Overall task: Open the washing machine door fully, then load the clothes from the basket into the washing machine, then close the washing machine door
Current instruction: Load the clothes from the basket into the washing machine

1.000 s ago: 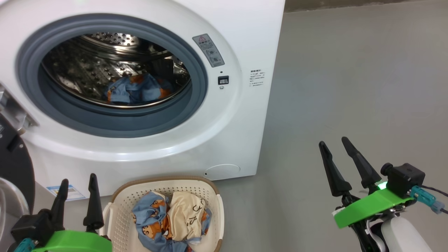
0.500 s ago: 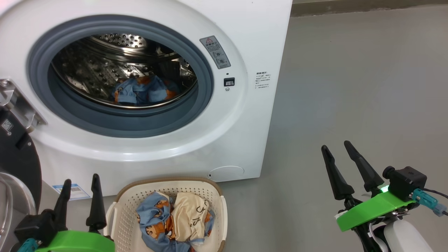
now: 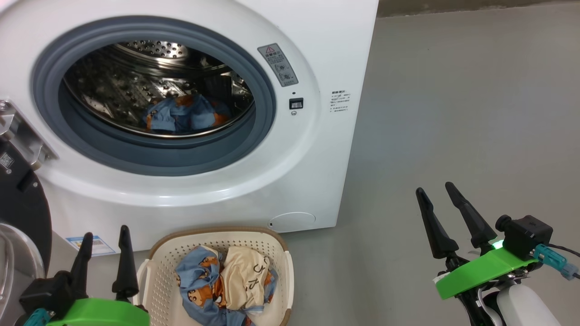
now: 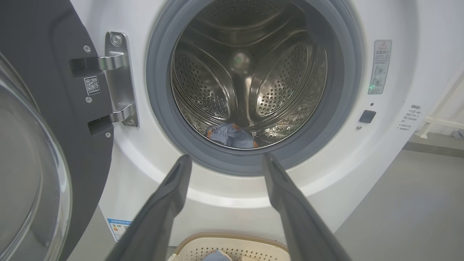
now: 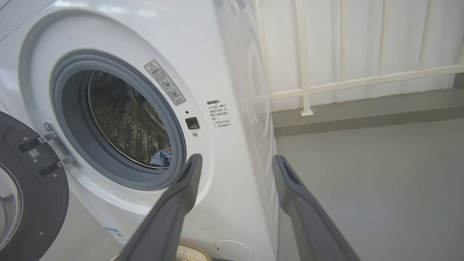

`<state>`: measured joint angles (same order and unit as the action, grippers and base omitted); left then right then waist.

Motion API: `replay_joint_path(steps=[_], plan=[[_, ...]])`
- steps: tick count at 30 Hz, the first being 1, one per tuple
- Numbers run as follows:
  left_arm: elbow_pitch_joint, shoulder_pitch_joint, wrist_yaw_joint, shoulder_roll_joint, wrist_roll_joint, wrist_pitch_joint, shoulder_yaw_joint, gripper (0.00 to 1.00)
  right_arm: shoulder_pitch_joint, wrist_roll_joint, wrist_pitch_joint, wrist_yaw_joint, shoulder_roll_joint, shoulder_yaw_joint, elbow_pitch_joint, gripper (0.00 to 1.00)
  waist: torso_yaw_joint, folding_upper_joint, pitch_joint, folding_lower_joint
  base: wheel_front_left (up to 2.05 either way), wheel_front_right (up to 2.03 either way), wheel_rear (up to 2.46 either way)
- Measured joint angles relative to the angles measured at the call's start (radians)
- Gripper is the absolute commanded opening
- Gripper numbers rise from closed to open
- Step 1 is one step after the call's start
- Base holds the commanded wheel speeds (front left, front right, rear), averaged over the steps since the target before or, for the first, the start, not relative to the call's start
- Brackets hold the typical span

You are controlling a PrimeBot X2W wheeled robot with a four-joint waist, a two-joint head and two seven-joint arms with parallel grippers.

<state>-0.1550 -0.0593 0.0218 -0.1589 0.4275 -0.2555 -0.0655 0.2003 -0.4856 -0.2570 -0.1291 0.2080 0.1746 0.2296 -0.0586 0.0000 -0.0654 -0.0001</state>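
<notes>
The white washing machine (image 3: 317,54) stands with its door (image 3: 20,199) swung open to the left, hinge (image 4: 117,78) showing. One light-blue bear-print garment (image 3: 183,115) lies in the steel drum (image 4: 250,83). The cream basket (image 3: 276,253) sits on the floor below the opening and holds more clothes (image 3: 226,278), blue bear-print and cream-beige. My left gripper (image 3: 105,233) stands open and empty just left of the basket. At the lower right, over bare floor, my right gripper (image 3: 436,188) is also open and empty. Both grippers (image 4: 224,159) (image 5: 235,159) point toward the machine.
Grey floor (image 3: 453,113) stretches to the right of the machine. A white railing (image 5: 344,79) and a low kerb run behind it. The open door's glass bowl (image 4: 25,174) bulges close on the left of my left arm.
The head view has shifted slightly right and down. Both grippers stay open and keep their places; the clothes and basket have not moved.
</notes>
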Motion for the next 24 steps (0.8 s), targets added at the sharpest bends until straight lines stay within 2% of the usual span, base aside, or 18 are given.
replay_joint_path(steps=[24], plan=[[0.023, 0.000, 0.010, 0.003, 0.000, 0.002, -0.010, 1.00, 0.002, 0.000, 0.000, 0.000, -0.010, -0.001, 0.000, 1.00, -0.005, 0.0000, -0.032, 0.0000, 0.00, 0.00, 0.00]])
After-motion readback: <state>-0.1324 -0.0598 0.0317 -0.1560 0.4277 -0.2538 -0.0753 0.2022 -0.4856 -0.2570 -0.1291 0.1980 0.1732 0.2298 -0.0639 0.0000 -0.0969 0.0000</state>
